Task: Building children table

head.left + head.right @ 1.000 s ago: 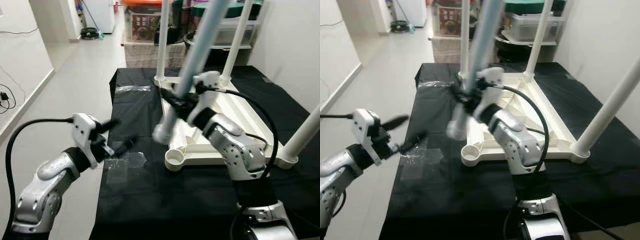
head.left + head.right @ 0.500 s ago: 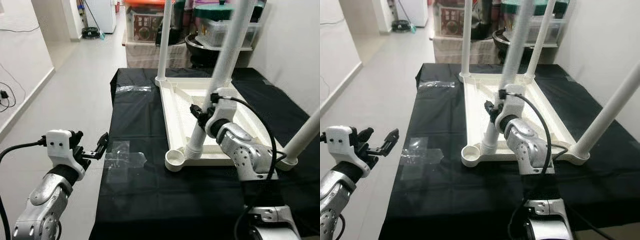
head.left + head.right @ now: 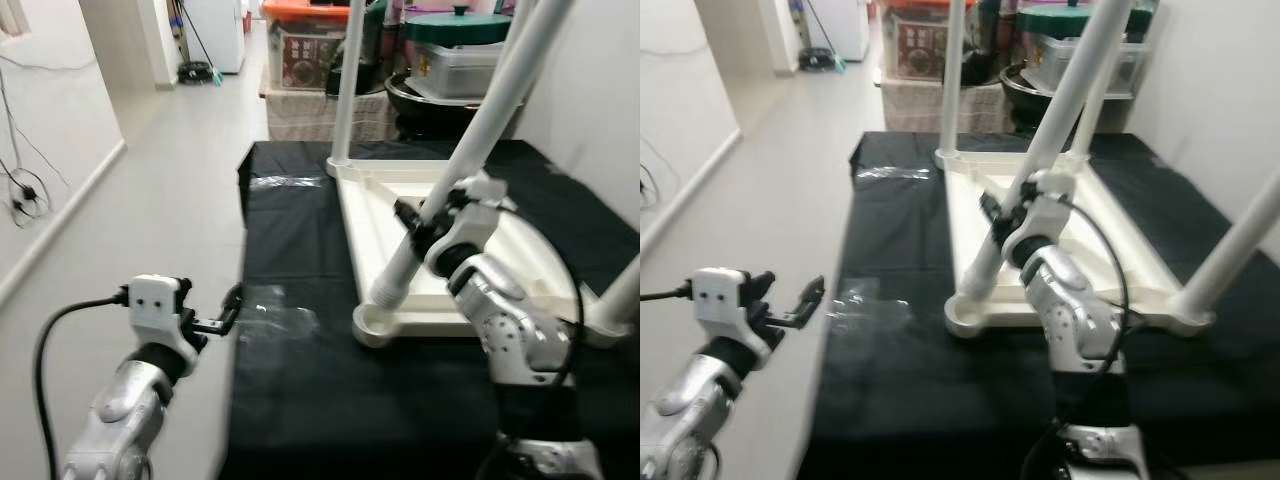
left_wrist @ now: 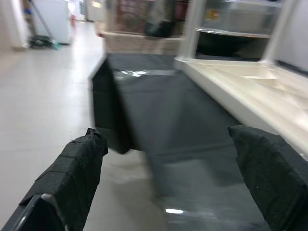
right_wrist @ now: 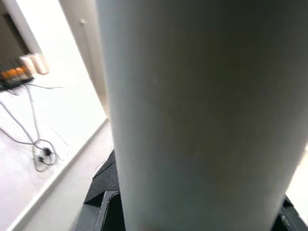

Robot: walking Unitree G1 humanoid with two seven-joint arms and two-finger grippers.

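A white children's table top (image 3: 470,255) lies upside down on a black-covered surface (image 3: 330,400). One white leg (image 3: 345,90) stands upright at its far left corner, and another (image 3: 625,295) rises at the near right. My right gripper (image 3: 420,222) is shut on a tilted white leg (image 3: 480,120). That leg's lower end is just above the near left corner socket (image 3: 372,322); it is not seated. The right wrist view shows this leg (image 5: 202,120) up close. My left gripper (image 3: 225,312) is open, beside the cloth's left edge, with nothing between its fingers (image 4: 67,173).
Clear plastic film (image 3: 282,315) lies on the cloth near my left gripper, and more film (image 3: 285,182) lies at the far left. Storage boxes and a dark pot (image 3: 455,60) stand behind the table. Bare floor (image 3: 150,180) runs along the left, with a cable (image 3: 25,185) by the wall.
The held leg swung down from above the table top, and its lower end now hovers over the near left corner. My left gripper drew back to the cloth's left edge. The camera shifted.
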